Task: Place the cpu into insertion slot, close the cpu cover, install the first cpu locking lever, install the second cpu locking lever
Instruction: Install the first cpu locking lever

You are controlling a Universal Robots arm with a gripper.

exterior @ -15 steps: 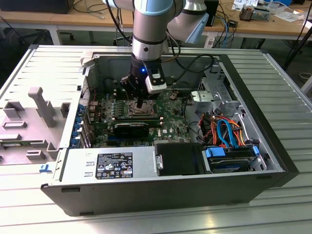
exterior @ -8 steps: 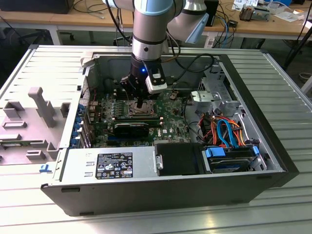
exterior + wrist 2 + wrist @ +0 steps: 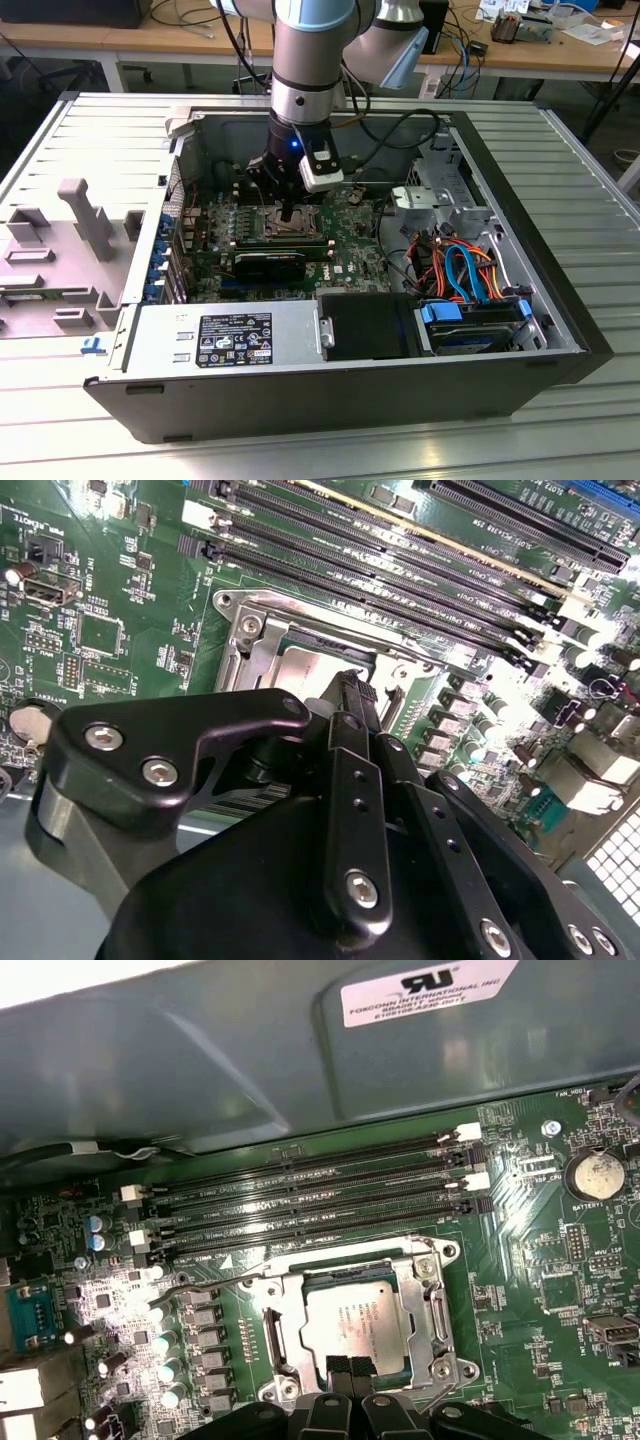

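The cpu (image 3: 355,1322) lies flat in the insertion slot (image 3: 447,1365) on the green board, its silver-grey top showing through the window of the cpu cover (image 3: 284,1328), which lies down over it. My gripper (image 3: 351,1365) is shut with nothing between its fingers, its tips together at the edge of the cover. In the second wrist view the gripper (image 3: 352,685) stands just over the cpu (image 3: 305,665). A thin wire locking lever (image 3: 215,1282) sticks out from one side of the slot. In the exterior view the gripper (image 3: 288,212) reaches down into the open computer case onto the insertion slot (image 3: 283,230).
Long black memory slots (image 3: 310,1200) run beside the socket. A black expansion card (image 3: 270,262) lies close by on the board. The case wall (image 3: 250,1050), drive bay with orange and blue cables (image 3: 465,270) and power supply (image 3: 225,335) surround the board.
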